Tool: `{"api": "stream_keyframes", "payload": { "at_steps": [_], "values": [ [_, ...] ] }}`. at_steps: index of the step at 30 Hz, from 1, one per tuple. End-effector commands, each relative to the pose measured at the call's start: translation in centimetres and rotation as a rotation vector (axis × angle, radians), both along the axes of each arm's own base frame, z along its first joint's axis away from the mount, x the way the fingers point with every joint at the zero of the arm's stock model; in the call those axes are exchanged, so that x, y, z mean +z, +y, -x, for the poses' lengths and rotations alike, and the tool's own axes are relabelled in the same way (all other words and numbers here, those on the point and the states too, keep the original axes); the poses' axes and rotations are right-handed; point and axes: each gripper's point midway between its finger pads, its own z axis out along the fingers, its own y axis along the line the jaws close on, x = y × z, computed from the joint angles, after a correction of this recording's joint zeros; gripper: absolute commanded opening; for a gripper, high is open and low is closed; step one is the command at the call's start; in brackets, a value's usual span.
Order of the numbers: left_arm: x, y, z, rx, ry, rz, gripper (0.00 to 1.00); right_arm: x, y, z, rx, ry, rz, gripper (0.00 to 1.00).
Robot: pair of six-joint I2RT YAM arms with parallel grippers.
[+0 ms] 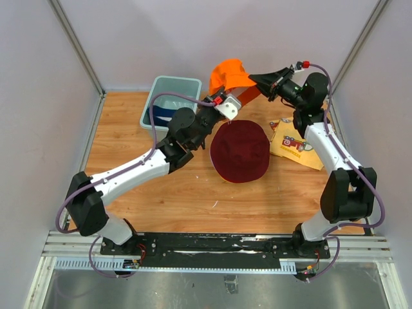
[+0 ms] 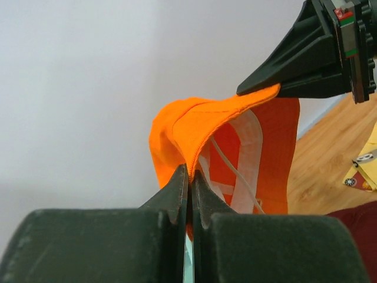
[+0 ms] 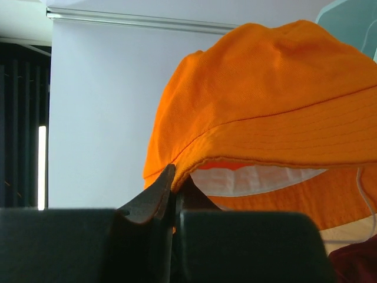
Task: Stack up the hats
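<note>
The left gripper (image 2: 189, 171) and right gripper (image 3: 174, 177) each pinch tight on the brim of the orange hat (image 1: 230, 72), raised between them. A maroon hat (image 1: 240, 152) lies on the table (image 1: 161, 193) just below both.

Held the left arm (image 1: 132, 172) stretched forward and rightward, left fingers (image 2: 189, 177) pinched shut on the brim of an orange fabric bucket hat (image 1: 230, 72). Held the right arm (image 1: 325, 145) folded upward and leftward, right fingers (image 3: 174, 183) clamped shut on the opposite brim edge.
</note>
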Motion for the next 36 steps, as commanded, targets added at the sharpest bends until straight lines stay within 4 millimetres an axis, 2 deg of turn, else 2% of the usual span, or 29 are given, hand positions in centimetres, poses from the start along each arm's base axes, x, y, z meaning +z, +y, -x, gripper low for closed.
{"api": "stream_keyframes", "payload": {
  "at_steps": [1, 9, 16, 26, 36],
  "values": [
    [3.0, 1.8, 2.6, 0.004, -0.086, 0.096, 0.0, 0.9, 0.1, 2.6, 0.028, -0.071, 0.027, 0.01],
    [1.4, 3.5, 6.7, 0.001, -0.092, 0.139, 0.01, -2.1, -1.2, 6.8, 0.023, -0.096, 0.085, 0.01],
    [-0.1, 2.9, 9.1, -0.026, -0.077, 0.141, 0.0, -3.8, -2.1, 10.2, 0.018, -0.15, 0.154, 0.01],
    [-3.5, 2.0, 11.9, -0.061, -0.022, 0.126, 0.06, -8.7, -2.6, 13.0, 0.024, -0.111, 0.231, 0.01],
    [-6.5, 0.7, 14.4, -0.11, 0.039, 0.104, 0.09, -12.1, -3.6, 15.4, 0.016, -0.093, 0.285, 0.01]
  ]
}}
